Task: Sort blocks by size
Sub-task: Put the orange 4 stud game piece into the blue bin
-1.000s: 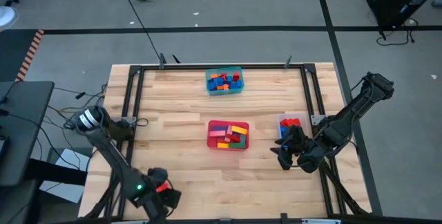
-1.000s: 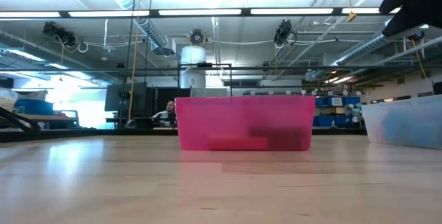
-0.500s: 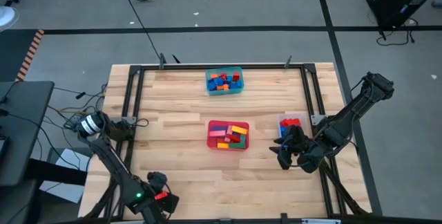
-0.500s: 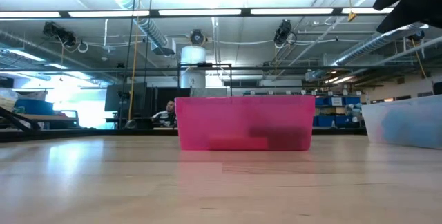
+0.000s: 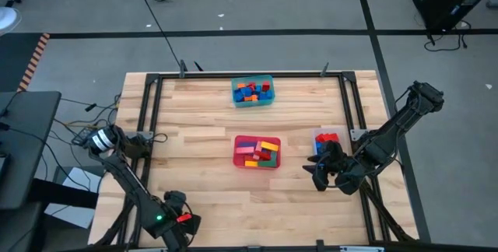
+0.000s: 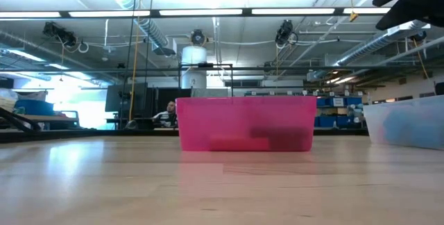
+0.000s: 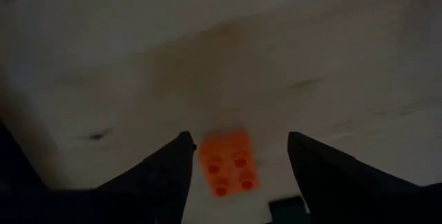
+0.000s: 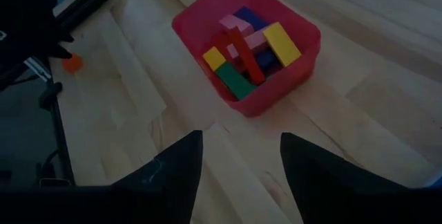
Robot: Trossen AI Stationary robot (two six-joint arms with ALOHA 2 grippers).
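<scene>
My left gripper [image 7: 238, 144] is open at the table's near left corner [image 5: 176, 224], fingers pointing down. A small orange block [image 7: 228, 163] lies on the wood between its fingers, close to one finger; I cannot tell if they touch. The block also shows in the right wrist view [image 8: 71, 62]. My right gripper [image 8: 242, 144] is open and empty above the table [image 5: 322, 171], just on the near side of the clear tub [image 5: 327, 141]. Other blocks fill the red tub [image 5: 257, 152], the teal tub [image 5: 253, 91] and the clear tub.
The red tub [image 6: 246, 123] stands mid-table, and the teal tub at the far edge. The clear tub [image 6: 406, 121] stands at the right. A black frame [image 5: 148, 112] runs along the table's sides. A person [image 6: 168, 114] shows far behind in the room.
My left gripper has moved a little toward the table's near edge at the left corner.
</scene>
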